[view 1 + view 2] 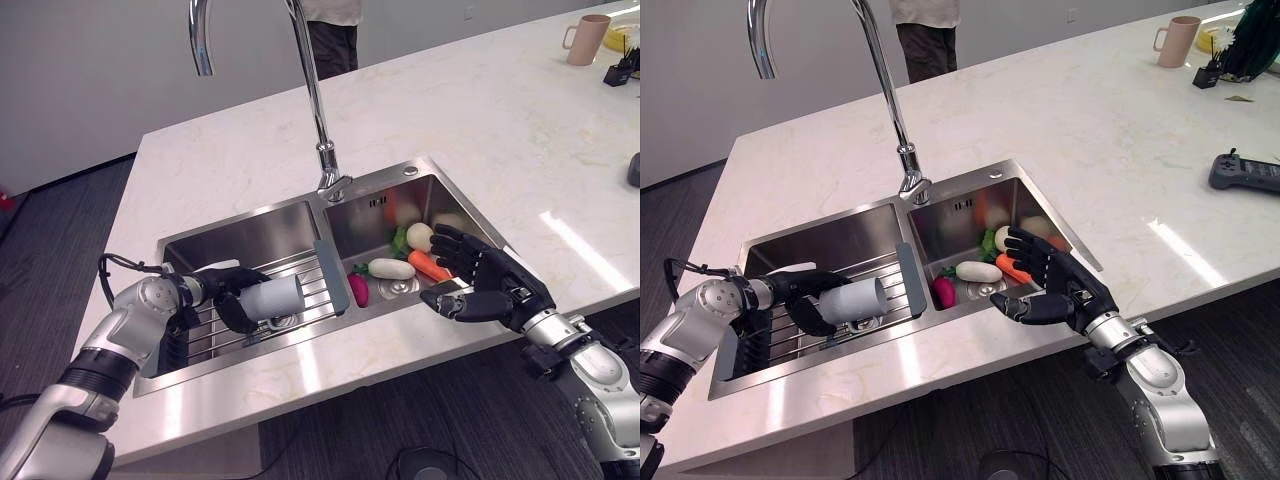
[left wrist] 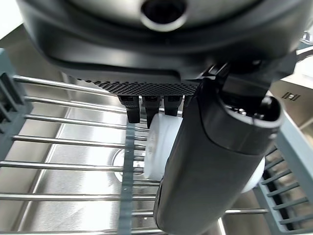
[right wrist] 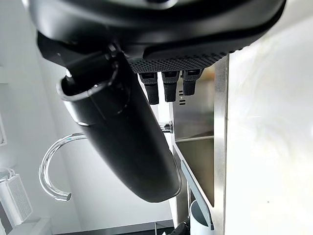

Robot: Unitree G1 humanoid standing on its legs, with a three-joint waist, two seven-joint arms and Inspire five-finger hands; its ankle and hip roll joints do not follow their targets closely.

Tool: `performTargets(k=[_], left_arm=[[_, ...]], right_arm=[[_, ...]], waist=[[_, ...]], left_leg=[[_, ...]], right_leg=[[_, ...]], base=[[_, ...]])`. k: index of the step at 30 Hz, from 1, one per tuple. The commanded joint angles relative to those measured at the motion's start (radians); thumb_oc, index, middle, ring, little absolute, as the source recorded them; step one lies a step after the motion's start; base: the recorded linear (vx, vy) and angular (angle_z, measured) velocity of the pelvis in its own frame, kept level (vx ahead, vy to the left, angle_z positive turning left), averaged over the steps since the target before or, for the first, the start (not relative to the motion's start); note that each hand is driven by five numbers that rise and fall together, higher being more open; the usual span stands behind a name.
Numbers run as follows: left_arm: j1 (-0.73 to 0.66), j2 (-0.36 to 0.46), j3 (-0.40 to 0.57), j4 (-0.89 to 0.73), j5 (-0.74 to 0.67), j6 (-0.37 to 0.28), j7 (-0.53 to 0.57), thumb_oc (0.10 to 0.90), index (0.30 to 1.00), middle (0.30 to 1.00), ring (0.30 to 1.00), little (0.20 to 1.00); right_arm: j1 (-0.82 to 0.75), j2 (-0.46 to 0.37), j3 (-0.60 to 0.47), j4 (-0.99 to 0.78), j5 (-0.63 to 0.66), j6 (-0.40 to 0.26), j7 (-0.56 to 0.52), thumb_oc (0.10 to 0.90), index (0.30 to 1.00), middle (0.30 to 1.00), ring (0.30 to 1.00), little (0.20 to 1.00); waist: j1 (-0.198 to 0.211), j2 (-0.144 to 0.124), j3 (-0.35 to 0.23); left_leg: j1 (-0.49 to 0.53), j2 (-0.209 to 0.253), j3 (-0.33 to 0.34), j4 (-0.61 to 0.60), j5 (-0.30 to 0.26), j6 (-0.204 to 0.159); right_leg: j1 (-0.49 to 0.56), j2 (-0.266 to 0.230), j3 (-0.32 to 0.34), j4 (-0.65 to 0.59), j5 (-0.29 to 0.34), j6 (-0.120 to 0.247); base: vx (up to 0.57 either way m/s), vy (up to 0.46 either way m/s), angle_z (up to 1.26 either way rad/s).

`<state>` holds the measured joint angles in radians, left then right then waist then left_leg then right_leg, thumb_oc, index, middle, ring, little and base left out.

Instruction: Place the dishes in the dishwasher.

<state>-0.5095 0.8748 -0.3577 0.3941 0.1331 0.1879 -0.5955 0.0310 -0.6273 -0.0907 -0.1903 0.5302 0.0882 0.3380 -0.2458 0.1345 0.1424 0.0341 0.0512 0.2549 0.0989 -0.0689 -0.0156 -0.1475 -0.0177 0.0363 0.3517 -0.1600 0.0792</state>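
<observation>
A plain white cup (image 1: pixel 272 297) lies on its side — mouth toward the sink's divider — on the wire rack (image 1: pixel 300 290) across the left basin of the sink (image 1: pixel 250 240), between the left hand's open fingers.

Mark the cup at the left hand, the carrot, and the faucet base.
white cup (image 1: pixel 272 297), left eye view, on its side wall.
left hand (image 1: pixel 228 300), left eye view, on its palm.
carrot (image 1: pixel 428 265), left eye view, mid-length.
faucet (image 1: pixel 333 186), left eye view, base.
</observation>
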Motion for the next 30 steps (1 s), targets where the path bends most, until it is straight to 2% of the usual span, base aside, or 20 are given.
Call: performTargets(k=[1, 7, 8, 9, 10, 18, 30], left_arm=[[-0.104, 0.006, 0.048, 0.007, 0.028, -0.041, 0.037, 0.800, 0.900, 0.900, 0.900, 0.900], [-0.114, -0.004, 0.040, 0.041, 0.030, -0.036, 0.042, 0.800, 0.900, 0.900, 0.900, 0.900], [-0.113, -0.004, 0.040, 0.043, 0.034, -0.043, 0.050, 0.712, 0.768, 0.768, 0.768, 0.768], [-0.111, -0.006, 0.042, 0.043, 0.062, -0.063, 0.066, 0.455, 0.382, 0.382, 0.382, 0.382], [-0.114, -0.002, 0.039, 0.045, 0.074, -0.077, 0.072, 0.400, 0.300, 0.300, 0.300, 0.300], [-0.142, 0.018, 0.031, 0.038, 0.033, -0.119, 0.087, 0.400, 0.300, 0.300, 0.300, 0.300], [-0.140, 0.036, 0.057, -0.030, -0.015, -0.117, 0.145, 0.400, 0.300, 0.300, 0.300, 0.300]], right_arm=[[-0.118, 0.005, -0.054, -0.080, 0.017, -0.110, 0.010, 0.800, 0.900, 0.900, 0.900, 0.900], [-0.123, 0.007, -0.044, -0.074, 0.013, -0.116, 0.014, 0.800, 0.900, 0.900, 0.900, 0.900], [-0.122, 0.005, -0.045, -0.074, 0.016, -0.115, 0.015, 0.800, 0.900, 0.900, 0.900, 0.900], [-0.121, 0.007, -0.047, -0.072, 0.015, -0.117, 0.019, 0.800, 0.900, 0.900, 0.900, 0.900], [-0.120, 0.007, -0.046, -0.070, 0.016, -0.119, 0.019, 0.800, 0.900, 0.900, 0.900, 0.900], [-0.120, -0.001, -0.045, -0.071, 0.022, -0.113, 0.024, 0.800, 0.900, 0.900, 0.900, 0.900], [-0.116, 0.005, -0.049, -0.070, 0.018, -0.110, 0.025, 0.800, 0.900, 0.900, 0.900, 0.900]], waist=[[-0.010, 0.000, -0.055], [-0.012, -0.002, -0.056], [-0.013, -0.002, -0.057], [-0.013, -0.003, -0.057], [-0.014, -0.003, -0.057], [-0.017, -0.003, -0.056], [-0.009, -0.008, -0.055]], left_leg=[[-0.053, -0.010, 0.020, 0.201, -0.239, 0.033], [-0.051, -0.010, 0.022, 0.201, -0.240, 0.035], [-0.051, -0.010, 0.023, 0.201, -0.240, 0.034], [-0.050, -0.010, 0.023, 0.201, -0.241, 0.035], [-0.051, -0.009, 0.023, 0.201, -0.241, 0.035], [-0.050, -0.010, 0.022, 0.201, -0.241, 0.035], [-0.053, -0.012, 0.017, 0.201, -0.240, 0.036]], right_leg=[[0.046, -0.035, -0.080, -0.052, -0.090, 0.026], [0.047, -0.034, -0.078, -0.052, -0.089, 0.026], [0.047, -0.034, -0.078, -0.052, -0.089, 0.026], [0.047, -0.033, -0.078, -0.052, -0.090, 0.026], [0.047, -0.033, -0.078, -0.052, -0.089, 0.026], [0.047, -0.033, -0.074, -0.052, -0.088, 0.027], [0.047, -0.035, -0.074, -0.052, -0.088, 0.028]], base=[[0.00, 0.000, -0.06], [0.00, 0.000, -0.02], [0.00, 0.000, 0.00], [0.00, 0.000, 0.00], [0.00, 0.000, 0.00], [0.00, 0.000, 0.00], [0.00, 0.000, 0.00]])
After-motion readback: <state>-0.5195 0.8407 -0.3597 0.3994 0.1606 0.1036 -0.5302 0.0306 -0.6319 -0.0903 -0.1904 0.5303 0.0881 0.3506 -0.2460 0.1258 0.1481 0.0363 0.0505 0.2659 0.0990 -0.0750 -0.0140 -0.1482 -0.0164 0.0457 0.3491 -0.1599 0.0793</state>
